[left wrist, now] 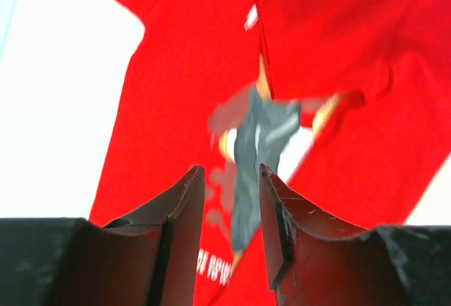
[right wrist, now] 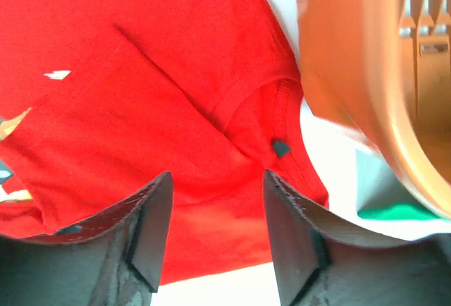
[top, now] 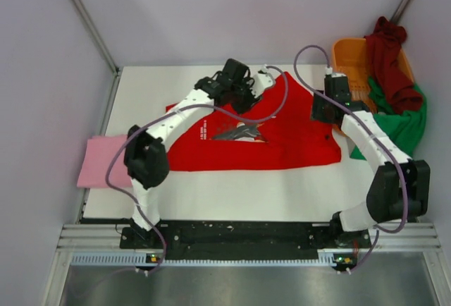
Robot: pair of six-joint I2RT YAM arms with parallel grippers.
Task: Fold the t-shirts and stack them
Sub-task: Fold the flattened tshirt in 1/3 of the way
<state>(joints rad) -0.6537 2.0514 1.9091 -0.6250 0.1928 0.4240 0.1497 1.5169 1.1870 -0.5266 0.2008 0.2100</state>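
A bright red t-shirt [top: 282, 144] with a dark chest graphic [top: 239, 132] and white lettering lies spread on the white table [top: 232, 193]. My left gripper [top: 248, 98] hovers open and empty over its upper middle; the left wrist view shows the graphic [left wrist: 257, 144] between my parted fingers. My right gripper [top: 325, 112] is open and empty above the shirt's right edge, near a sleeve seam [right wrist: 282, 119]. A pink t-shirt [top: 102, 161] lies folded at the table's left edge. Maroon [top: 389, 59] and green [top: 402, 123] t-shirts hang over the orange basket [top: 350, 59].
The orange slotted basket stands at the back right corner, close to my right arm; it also shows in the right wrist view [right wrist: 380, 73]. Grey walls enclose the table on three sides. A metal rail [top: 232, 239] runs along the near edge.
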